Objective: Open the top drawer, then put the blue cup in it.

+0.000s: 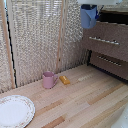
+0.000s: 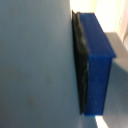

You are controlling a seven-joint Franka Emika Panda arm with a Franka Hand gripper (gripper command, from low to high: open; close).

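The blue cup point(image 1: 89, 16) is off the surface, high in the exterior view, directly under the white arm point(image 1: 102, 2). It touches neither the surface nor the cabinet, so we read the claw point(image 1: 90, 7) as closed on the blue cup. The fingers themselves are too blurred in that view to pick out. The cup hangs just above and beside the end of the top drawer point(image 1: 106, 39) on the exterior view's left.

The top drawer is a wide, dark brown front with a long silver bar handle point(image 1: 104, 40). Its front stands farther out than the front of the lower drawer point(image 1: 111, 64) beneath it, and a dark band shows behind its upper edge, so we take it as pulled open. We cannot tell how far it is open.

In the wrist view, a deep blue block-shaped form point(image 2: 97, 60) with a dark strip along one edge lies against a broad pale grey-blue area. The picture is too blurred for us to say what each part is.

On the wooden surface point(image 1: 85, 105), well apart from the cabinet, a pink mug point(image 1: 48, 80) stands upright. A small orange-yellow piece point(image 1: 65, 79) lies just beside the pink mug, on the side toward the cabinet. A white plate point(image 1: 15, 111) with a patterned rim lies flat at the exterior view's lower left, apart from the pink mug. A slatted screen point(image 1: 37, 35) stands behind the surface.
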